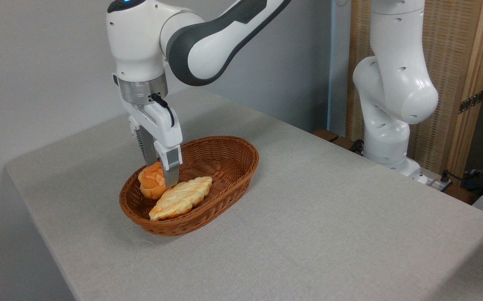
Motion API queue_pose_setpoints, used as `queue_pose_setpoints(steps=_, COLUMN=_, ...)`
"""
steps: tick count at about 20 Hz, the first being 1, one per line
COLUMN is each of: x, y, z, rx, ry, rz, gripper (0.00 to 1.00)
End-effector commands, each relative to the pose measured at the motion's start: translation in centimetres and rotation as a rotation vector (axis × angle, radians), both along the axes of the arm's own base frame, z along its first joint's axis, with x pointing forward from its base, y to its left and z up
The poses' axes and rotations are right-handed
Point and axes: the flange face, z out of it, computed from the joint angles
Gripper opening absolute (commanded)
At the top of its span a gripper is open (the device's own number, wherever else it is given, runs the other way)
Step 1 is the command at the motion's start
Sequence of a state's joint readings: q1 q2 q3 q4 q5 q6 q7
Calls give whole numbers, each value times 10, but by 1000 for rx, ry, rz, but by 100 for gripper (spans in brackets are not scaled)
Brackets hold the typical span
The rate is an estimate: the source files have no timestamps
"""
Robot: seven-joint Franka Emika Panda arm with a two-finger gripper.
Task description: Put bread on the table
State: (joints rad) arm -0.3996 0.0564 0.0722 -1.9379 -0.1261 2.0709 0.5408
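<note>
Between the two fingers, down inside the brown wicker basket [224,154]: the bread [151,180], a round orange-golden roll, at the basket's left end. Gripper [161,173] pointing straight down, jaws spread to either side of the roll's right part; near finger [171,171] in front of it, far finger behind. Contact with the roll hard to judge; no clear pinch visible. Just right of the near finger and lower in the picture, touching the roll: a pale braided loaf [181,197], lying flat. Beneath basket and jaws, the grey-beige table [329,217].
</note>
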Motion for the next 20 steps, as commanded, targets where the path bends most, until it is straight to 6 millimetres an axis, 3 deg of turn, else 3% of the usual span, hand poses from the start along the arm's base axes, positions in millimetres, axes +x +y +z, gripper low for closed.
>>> queue_pose_setpoints(steps=1, x=1, y=0, z=0, rx=-17, ry=-11, rz=8, gripper=22)
queue_pose_setpoints(steps=15, x=2, y=0, z=2, rx=-19, ry=-13, rz=10, gripper=21)
queue_pose_setpoints(steps=20, x=2, y=1, z=4, rx=-13, ry=-17, rz=7, gripper=6)
